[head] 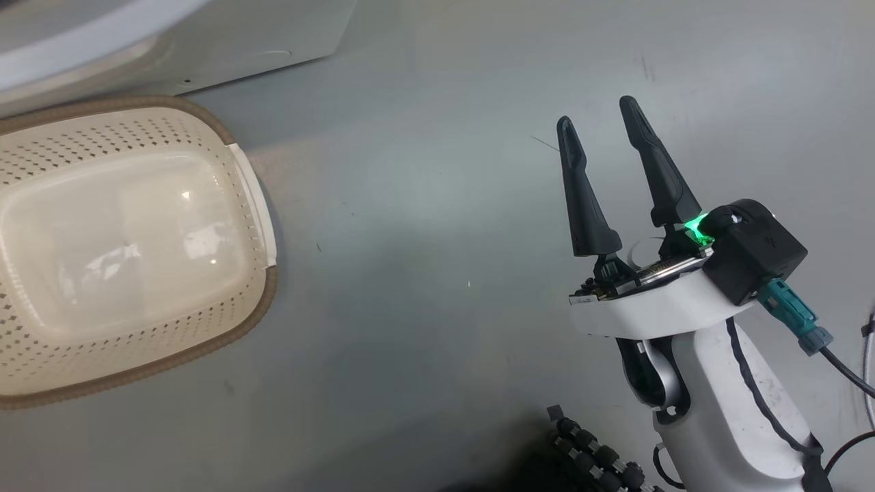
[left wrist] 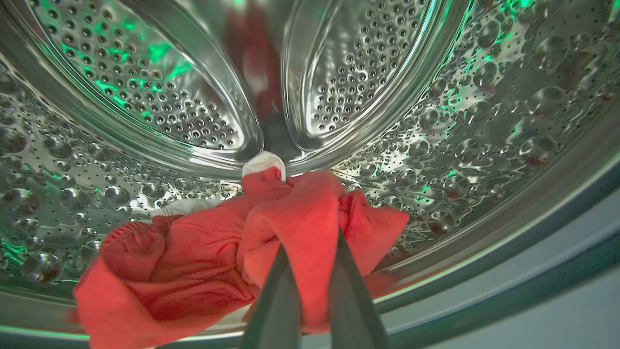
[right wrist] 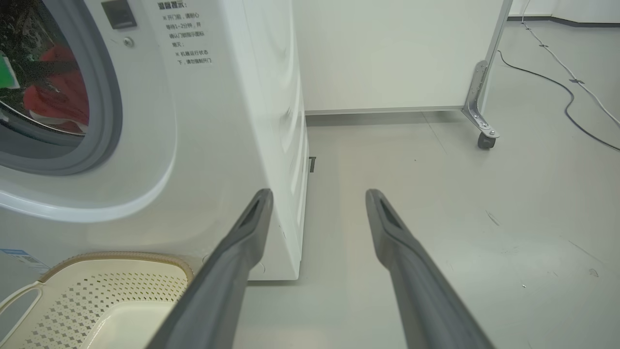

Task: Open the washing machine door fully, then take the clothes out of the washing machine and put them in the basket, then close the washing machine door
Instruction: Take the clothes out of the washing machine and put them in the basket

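Inside the steel drum (left wrist: pixel 145 97) of the washing machine (right wrist: pixel 218 121) lie the clothes (left wrist: pixel 203 261), bright red with a small white part. My left gripper (left wrist: pixel 310 242) is shut on a fold of the red fabric. Through the porthole, the right wrist view catches a patch of the red clothes (right wrist: pixel 58 102). The cream basket (head: pixel 41 372) with a brown rim stands on the floor below the machine's front, with nothing in it; its corner (right wrist: pixel 101 291) shows beside my right fingers. My right gripper (head: pixel 599 113) hangs open over bare floor, right of the basket. The washing machine door is out of view.
Grey floor (head: pixel 424 205) spreads between the basket and my right arm. A white panel on a castor (right wrist: pixel 484 140) stands behind the machine, and cables (right wrist: pixel 566 92) trail across the floor at the far right. A black cable chain (head: pixel 595 458) lies by my right arm's base.
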Controlling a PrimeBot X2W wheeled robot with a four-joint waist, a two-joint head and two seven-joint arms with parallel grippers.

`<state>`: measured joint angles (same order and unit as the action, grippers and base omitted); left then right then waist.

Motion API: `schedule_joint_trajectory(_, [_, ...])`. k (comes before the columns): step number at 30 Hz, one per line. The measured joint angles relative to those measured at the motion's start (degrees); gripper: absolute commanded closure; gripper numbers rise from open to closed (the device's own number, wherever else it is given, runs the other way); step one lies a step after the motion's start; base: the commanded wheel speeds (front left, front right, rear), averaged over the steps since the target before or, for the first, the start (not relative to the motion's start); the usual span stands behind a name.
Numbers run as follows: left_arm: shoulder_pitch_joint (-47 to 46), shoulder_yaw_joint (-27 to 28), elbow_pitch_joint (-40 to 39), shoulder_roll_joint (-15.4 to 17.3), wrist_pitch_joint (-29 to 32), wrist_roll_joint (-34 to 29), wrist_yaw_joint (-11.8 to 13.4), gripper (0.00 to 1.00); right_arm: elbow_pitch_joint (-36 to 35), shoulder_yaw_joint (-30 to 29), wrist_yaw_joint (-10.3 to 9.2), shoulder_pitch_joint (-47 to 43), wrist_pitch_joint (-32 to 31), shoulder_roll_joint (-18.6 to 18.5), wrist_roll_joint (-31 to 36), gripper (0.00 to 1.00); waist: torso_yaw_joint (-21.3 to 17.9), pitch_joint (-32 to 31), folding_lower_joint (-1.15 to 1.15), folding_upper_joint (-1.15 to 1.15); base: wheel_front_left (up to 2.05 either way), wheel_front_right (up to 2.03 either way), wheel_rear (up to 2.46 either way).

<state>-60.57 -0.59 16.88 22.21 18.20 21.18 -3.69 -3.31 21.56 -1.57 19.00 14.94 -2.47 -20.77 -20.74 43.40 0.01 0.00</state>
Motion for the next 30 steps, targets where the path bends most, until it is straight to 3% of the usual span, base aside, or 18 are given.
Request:
schedule_joint_trajectory(12, [9.8,-1.4,-5.8,-6.6,-14.5,0.9,-0.6,1.00,3.4,-2.7,0.98,-1.1,0.0,-0.1,4.8,0.00,5.3,-5.2,0.00,0.00,0.00,0.00,0.00])
schedule_joint_trajectory(30, [24.1,-1.7,-13.2,-11.1,-28.9,-0.2,0.6,1.00,5.6,-4.8,2.23,-7.1,0.0,-0.4,6.9,0.00,11.6,-15.8,-0.01,0.00,0.00,0.00,0.00])
